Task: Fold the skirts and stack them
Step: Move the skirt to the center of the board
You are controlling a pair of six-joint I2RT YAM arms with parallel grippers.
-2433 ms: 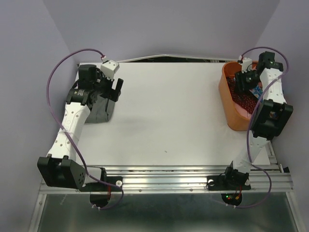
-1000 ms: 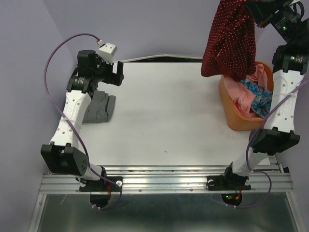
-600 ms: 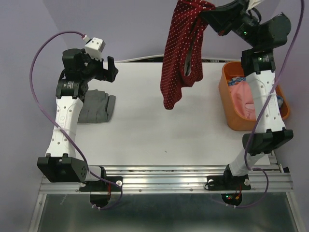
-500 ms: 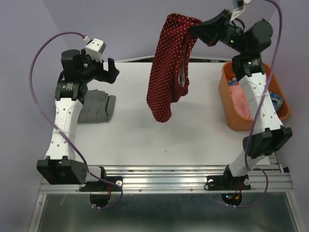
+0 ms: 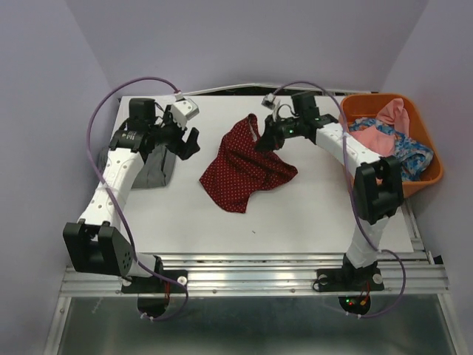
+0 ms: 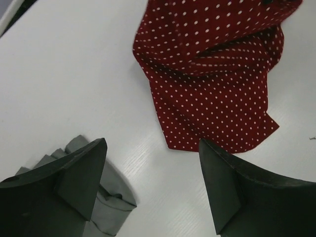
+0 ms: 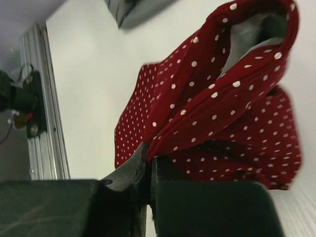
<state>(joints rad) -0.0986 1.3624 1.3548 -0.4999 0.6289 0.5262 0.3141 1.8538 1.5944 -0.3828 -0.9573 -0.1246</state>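
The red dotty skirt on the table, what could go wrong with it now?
The dark red white-dotted cloth skirt lies bunched and creased, with the right gripper shut on one fold; released so, it may fold crooked. The open left gripper hangs close to the folded plain grey skirt and might knock it messy when reaching over.

Top view: bright, even, diffuse light with a purple cast off the walls (image 5: 244,37). Table (image 5: 310,214) is near-white, no hard glare. Only a faint soft shadow under the red skirt (image 5: 244,166). Left wrist view: cloth sharp, left fingers (image 6: 64,182) dark and soft. Right wrist view: right fingers (image 7: 207,207) a black blur, rail (image 7: 47,123) soft.
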